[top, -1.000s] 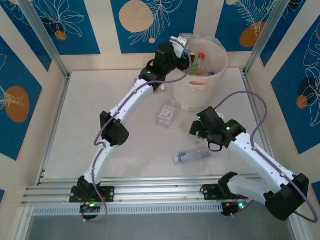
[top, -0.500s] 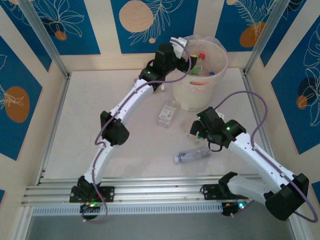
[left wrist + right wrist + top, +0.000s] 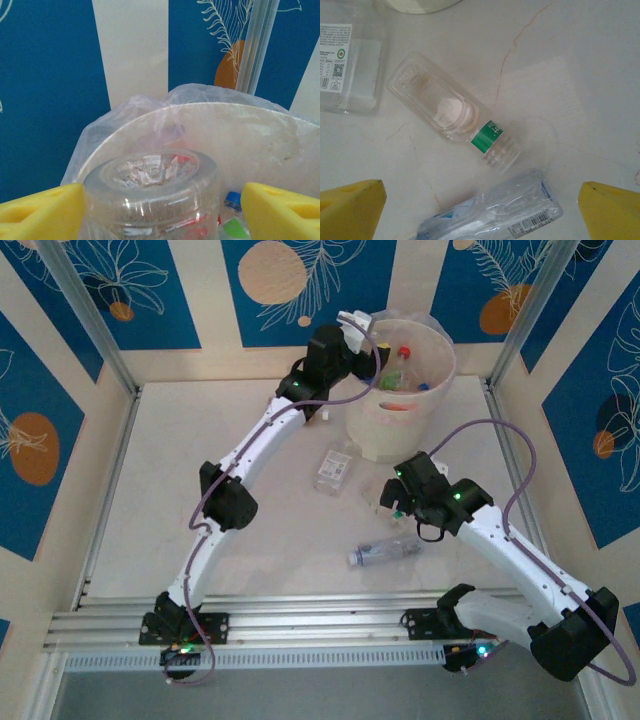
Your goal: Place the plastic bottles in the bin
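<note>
The left end effector (image 3: 370, 340) hangs at the near-left rim of the bin (image 3: 400, 425), which stands at the far side of the table (image 3: 200, 460). In the left wrist view its yellow fingers (image 3: 40, 212) stand apart around a clear bottle (image 3: 150, 195) seen base-on. The left finger lies against the bottle's side and the right finger is clear of it, so the grip is released, not clenched. Behind the bottle rise the bin's cream wall (image 3: 250, 135) and its clear bag liner (image 3: 125, 115). From the top view, more bottles lie inside the bin, one with a red cap (image 3: 404, 352).

The right end effector (image 3: 392, 502) hovers low over the table just in front of the bin, spread wide and grasping nothing. Below it lies a capless bottle with a green neck label (image 3: 445, 107). A crushed bottle with a barcode label (image 3: 490, 215) lies just beside that bottle's neck, and a flattened bottle with a white label (image 3: 347, 65) lies to the left. All three rest on the table.
</note>
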### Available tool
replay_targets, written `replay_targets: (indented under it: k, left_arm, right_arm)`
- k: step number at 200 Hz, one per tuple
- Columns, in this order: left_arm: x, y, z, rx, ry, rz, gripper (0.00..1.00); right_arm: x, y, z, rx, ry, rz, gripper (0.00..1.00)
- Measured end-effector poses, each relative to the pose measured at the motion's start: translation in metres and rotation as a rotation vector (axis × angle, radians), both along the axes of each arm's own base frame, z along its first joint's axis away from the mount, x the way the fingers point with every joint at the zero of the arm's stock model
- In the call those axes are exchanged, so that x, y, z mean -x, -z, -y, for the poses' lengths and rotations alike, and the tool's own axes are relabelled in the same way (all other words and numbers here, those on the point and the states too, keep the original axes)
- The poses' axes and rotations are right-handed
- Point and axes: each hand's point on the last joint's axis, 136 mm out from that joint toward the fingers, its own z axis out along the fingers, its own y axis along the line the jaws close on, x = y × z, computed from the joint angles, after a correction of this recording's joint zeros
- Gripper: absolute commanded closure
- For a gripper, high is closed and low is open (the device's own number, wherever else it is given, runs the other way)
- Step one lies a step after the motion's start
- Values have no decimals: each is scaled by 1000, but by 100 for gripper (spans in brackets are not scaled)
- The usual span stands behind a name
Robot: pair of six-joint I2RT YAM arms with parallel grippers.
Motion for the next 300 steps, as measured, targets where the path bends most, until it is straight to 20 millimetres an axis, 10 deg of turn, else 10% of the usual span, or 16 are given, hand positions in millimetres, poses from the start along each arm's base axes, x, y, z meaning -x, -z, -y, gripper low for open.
replay_targets:
  k: [23, 120, 215, 255, 300]
  left_arm:
    - [-1, -4, -1, 23, -3, 4, 43]
    - [-16, 7, -3, 64, -50, -2, 44]
    - [-30, 25, -25, 19, -141, -53, 1]
    - [-26, 23, -23, 29, -115, -70, 1]
    - [0, -28, -35, 60, -85, -50, 0]
  right_arm:
    - [-1, 1, -1, 2, -1, -3, 1]
    - [-3, -2, -2, -3, -2, 5, 1]
    - [-7, -3, -5, 7, -32, 20, 1]
    - [-17, 1, -11, 46, -97, 26, 1]
    - [-34, 8, -14, 71, -162, 26, 1]
